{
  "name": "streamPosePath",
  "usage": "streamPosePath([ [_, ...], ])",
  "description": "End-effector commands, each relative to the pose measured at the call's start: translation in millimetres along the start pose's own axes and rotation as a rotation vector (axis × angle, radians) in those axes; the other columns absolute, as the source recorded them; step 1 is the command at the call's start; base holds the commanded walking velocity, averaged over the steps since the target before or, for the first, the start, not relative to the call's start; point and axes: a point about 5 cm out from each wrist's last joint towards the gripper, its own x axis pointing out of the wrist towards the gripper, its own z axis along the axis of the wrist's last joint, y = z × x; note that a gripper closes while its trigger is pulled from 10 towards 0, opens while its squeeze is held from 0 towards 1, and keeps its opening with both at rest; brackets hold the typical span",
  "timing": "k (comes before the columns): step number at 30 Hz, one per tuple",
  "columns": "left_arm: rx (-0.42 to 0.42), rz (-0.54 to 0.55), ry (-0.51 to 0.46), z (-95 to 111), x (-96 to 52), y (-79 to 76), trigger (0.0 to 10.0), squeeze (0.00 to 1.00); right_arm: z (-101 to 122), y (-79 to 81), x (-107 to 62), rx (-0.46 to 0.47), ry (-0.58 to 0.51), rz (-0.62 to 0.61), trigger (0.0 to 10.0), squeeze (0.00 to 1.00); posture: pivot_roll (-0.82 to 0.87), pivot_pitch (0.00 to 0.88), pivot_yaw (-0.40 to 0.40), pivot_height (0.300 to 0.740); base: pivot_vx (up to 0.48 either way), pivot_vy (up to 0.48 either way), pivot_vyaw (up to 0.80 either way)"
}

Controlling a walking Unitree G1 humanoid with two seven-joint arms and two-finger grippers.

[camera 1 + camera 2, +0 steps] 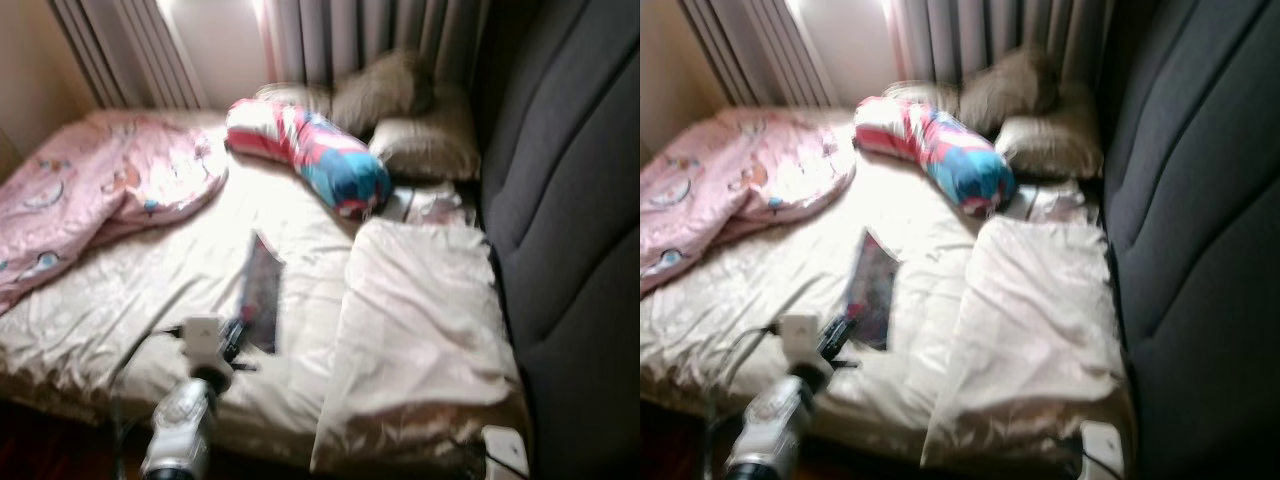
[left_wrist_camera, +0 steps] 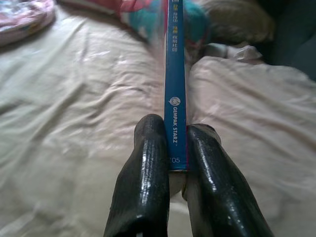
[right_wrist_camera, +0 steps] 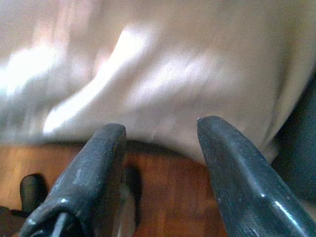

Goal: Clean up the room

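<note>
Holding a thin blue-spined book tight in our left gripper, we lift it over the bed's front edge. Our right gripper hangs open. Much seems left: pink crumpled blanket and bright striped pillow lie messy on the cream bed.

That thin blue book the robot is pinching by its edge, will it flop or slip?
The book probably stays fairly stiff: it stands straight out from the left end effector without sagging. It looks thin, so likely light. Its glossy cover, clamped only near one end by smooth black fingers, might pivot or slip.
</note>
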Motion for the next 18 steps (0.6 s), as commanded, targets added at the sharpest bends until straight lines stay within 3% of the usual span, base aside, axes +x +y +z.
streamPosePath([
  [1, 0.006, 0.017, -0.042, 12, 0.0, 12.0, 10.0, 0.00, -2, 11.1, 1.1, 0.015, 0.003, 0.029, 10.0, 0.00, -0.07, 0.002, 0.030, 0.740, 0.000, 0.000, 0.00],
  [4, 0.002, -0.002, -0.032, 11, -0.6, 10.7, 10.0, 0.00, -2, 11.3, 1.2, 0.016, 0.006, 0.032, 10.0, 0.00, -0.07, 0.003, 0.029, 0.740, 0.000, 0.000, 0.00],
  [8, 0.000, -0.051, 0.017, 5, -4.1, 9.7, 10.0, 0.00, -2, 11.5, 1.1, 0.009, 0.008, 0.039, 10.0, 0.00, -0.07, 0.005, 0.028, 0.740, 0.000, 0.000, -0.74],
  [18, 0.027, 0.036, 0.029, 6, -8.2, 27.4, 10.0, 0.00, -2, 11.6, 0.8, 0.013, 0.002, 0.041, 10.0, 0.00, -0.07, 0.016, 0.028, 0.740, 0.000, 0.000, -0.10],
])
